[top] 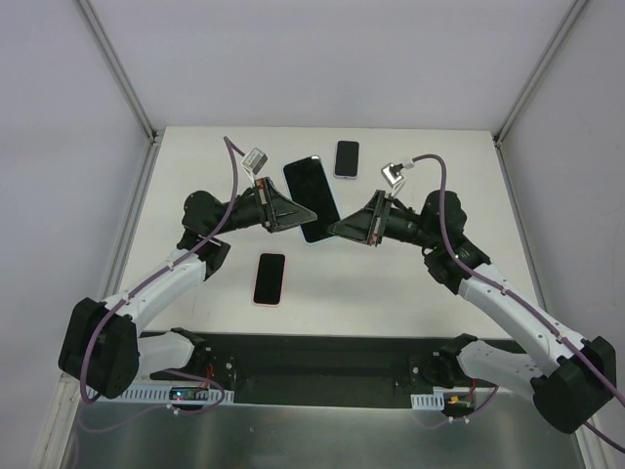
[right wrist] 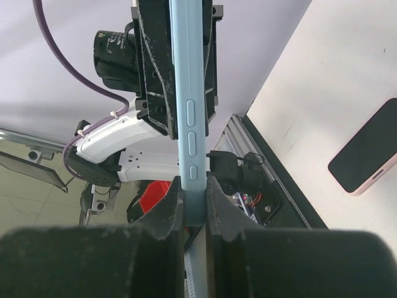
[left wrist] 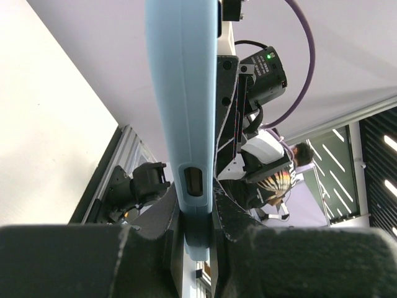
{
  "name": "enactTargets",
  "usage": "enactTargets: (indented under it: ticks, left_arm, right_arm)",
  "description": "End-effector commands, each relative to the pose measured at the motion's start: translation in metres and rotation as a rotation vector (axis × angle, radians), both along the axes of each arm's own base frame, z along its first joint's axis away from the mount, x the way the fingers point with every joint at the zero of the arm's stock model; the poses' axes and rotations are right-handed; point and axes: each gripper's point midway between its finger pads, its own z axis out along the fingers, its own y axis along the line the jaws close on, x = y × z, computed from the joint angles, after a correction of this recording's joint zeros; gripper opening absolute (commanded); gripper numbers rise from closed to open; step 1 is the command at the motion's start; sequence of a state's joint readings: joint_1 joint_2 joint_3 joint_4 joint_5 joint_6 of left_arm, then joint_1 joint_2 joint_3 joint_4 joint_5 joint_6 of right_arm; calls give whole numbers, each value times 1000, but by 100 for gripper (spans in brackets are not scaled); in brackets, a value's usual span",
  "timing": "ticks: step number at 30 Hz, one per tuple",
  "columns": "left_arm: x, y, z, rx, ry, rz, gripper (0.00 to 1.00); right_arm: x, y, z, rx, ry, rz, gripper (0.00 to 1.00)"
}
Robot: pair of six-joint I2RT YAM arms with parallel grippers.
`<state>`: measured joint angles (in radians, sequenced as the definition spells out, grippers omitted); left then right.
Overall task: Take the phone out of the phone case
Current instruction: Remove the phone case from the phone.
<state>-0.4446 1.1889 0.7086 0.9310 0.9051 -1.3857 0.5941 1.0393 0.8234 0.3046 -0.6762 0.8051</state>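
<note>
Left fingers (left wrist: 155,233) and right fingers (right wrist: 164,217) pinch the case (left wrist: 183,93) at eight and four o'clock (soft, I'd guess); the phone (top: 311,191) looks stiff, slick: I'd peel a corner.

A pink-edged phone (top: 270,278) lies dark screen up on the white table (top: 410,283), well apart from a smaller pale-edged phone (top: 347,158) near the far edge.

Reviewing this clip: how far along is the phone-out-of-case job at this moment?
Done: the phone in its blue case looks lifted off the table. In hand: the left jaws and right jaws are each shut on an opposite edge of the blue case, holding it between them. Left: the phone still sits inside the case, so the separation itself is not yet done.
</note>
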Motion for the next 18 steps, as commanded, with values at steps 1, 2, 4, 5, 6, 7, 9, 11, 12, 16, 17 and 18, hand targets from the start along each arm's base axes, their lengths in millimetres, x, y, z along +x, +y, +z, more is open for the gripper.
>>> enactTargets:
  ticks: [1, 2, 4, 5, 6, 7, 9, 11, 12, 16, 17, 18]
  left_arm:
    - [-20, 9, 41, -89, -180, -18, 0]
    - [-19, 9, 43, -90, -181, -17, 0]
    - [-13, 8, 40, -68, -144, -15, 0]
    - [-10, 7, 44, -67, -134, -16, 28]
    - [-6, 6, 42, -63, -113, -15, 51]
    - [0, 8, 45, -75, -109, 5, 70]
    - [9, 7, 45, -93, -76, 12, 89]
    - [14, 6, 54, -126, -81, 10, 90]
    - [21, 3, 50, -131, -65, 9, 84]
    - [31, 0, 52, -189, -34, -11, 53]
    - [31, 1, 54, -207, -30, -15, 45]
    - [36, -1, 49, -205, -10, -16, 39]
  right_arm:
    - [0, -2, 27, 89, -82, -5, 1]
    - [-2, -2, 28, 90, -82, -5, 1]
    - [-1, -4, 26, 90, -82, -13, 1]
    - [-2, -5, 28, 94, -84, -16, 1]
    - [-4, -4, 28, 95, -85, -14, 1]
    - [-3, -5, 29, 97, -85, -20, 1]
    - [-4, -6, 30, 100, -90, -22, 1]
    - [-6, -7, 33, 105, -98, -20, 1]
    - [-7, -8, 34, 106, -100, -18, 1]
    - [-10, -9, 36, 109, -104, -14, 1]
    - [-11, -9, 37, 111, -109, -12, 1]
    - [-12, -9, 37, 110, -110, -11, 1]
